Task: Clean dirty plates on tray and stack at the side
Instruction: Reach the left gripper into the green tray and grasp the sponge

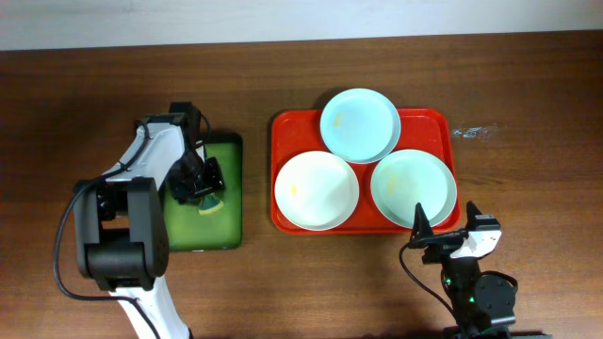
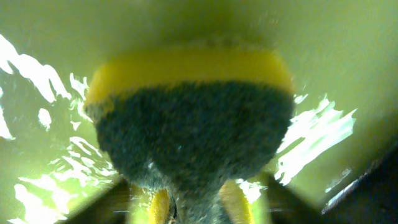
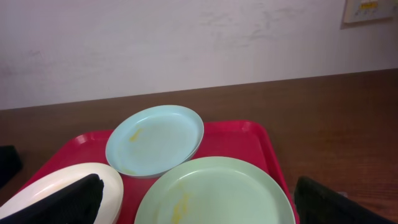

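Three plates lie on the red tray [image 1: 286, 127]: a pale blue plate [image 1: 359, 124] at the back, a white plate [image 1: 317, 189] at the front left and a pale mint plate [image 1: 413, 186] at the front right, each with a faint yellow smear. My left gripper [image 1: 203, 188] is down over the green tray [image 1: 226, 226] and partly open around a yellow and dark green sponge [image 2: 193, 124]. My right gripper [image 1: 443, 232] is open and empty, just in front of the red tray's front edge, facing the mint plate [image 3: 217, 193]. The blue plate [image 3: 155, 140] and the white plate [image 3: 56, 186] show there too.
The smaller dark-rimmed green tray sits left of the red tray [image 3: 261, 140] with a narrow gap of brown table [image 1: 528, 217] between. A small clear scrap [image 1: 474, 133] lies right of the red tray. A pale wall runs along the far edge.
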`<state>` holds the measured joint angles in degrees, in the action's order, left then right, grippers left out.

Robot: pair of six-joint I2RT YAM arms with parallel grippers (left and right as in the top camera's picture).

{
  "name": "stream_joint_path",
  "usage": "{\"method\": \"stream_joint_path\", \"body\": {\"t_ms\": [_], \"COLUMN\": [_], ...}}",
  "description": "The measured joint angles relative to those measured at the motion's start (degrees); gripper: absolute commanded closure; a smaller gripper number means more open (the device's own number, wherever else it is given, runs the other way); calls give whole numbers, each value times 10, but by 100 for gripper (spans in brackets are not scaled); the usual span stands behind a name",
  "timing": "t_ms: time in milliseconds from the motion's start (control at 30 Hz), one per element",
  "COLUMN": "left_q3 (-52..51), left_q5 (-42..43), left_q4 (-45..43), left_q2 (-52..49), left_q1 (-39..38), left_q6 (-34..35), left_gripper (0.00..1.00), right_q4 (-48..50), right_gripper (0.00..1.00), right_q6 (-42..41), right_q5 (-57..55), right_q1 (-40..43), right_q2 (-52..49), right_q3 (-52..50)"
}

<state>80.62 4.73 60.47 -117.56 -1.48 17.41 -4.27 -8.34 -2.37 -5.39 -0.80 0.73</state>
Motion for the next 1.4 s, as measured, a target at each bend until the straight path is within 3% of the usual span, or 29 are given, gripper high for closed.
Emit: {"method": "stream_joint_path", "body": {"t_ms": [67,100,167,233,267,300,333,433,467,667,733,767,800,933,1100,1267,1400], "left_q3": [0,0,0,0,0,0,0,0,0,0,0,0,0,0,0,29,166], "left_q5": [0,0,0,0,0,0,0,0,0,0,0,0,0,-2,-2,-2,-2], "left_q4": [12,16,23,28,34,40,47,58,60,85,86,86,85,49,13,74,215], "left_q2": [0,0,0,0,0,0,0,0,0,0,0,0,0,0,0,-1,-5], "left_q1": [0,0,0,0,0,0,0,0,0,0,0,0,0,0,0,0,0], "left_q6": [2,2,0,0,1,2,1,0,2,1,2,2,2,0,1,0,0], "left_gripper": [0,10,49,100,99,71,5,1,6,100,100,76,1,1,97,100,100], "right_q4": [0,0,0,0,0,0,0,0,0,0,0,0,0,0,0,0,0], "right_gripper": [2,2,2,2,2,2,1,2,2,2,2,2,2,2,2,2,2], "right_q6": [0,0,0,0,0,0,0,0,0,0,0,0,0,0,0,0,0], "right_q5": [0,0,0,0,0,0,0,0,0,0,0,0,0,0,0,0,0], "right_q1": [0,0,0,0,0,0,0,0,0,0,0,0,0,0,0,0,0], "right_q2": [0,0,0,0,0,0,0,0,0,0,0,0,0,0,0,0,0], "right_q3": [0,0,0,0,0,0,0,0,0,0,0,0,0,0,0,0,0]}}
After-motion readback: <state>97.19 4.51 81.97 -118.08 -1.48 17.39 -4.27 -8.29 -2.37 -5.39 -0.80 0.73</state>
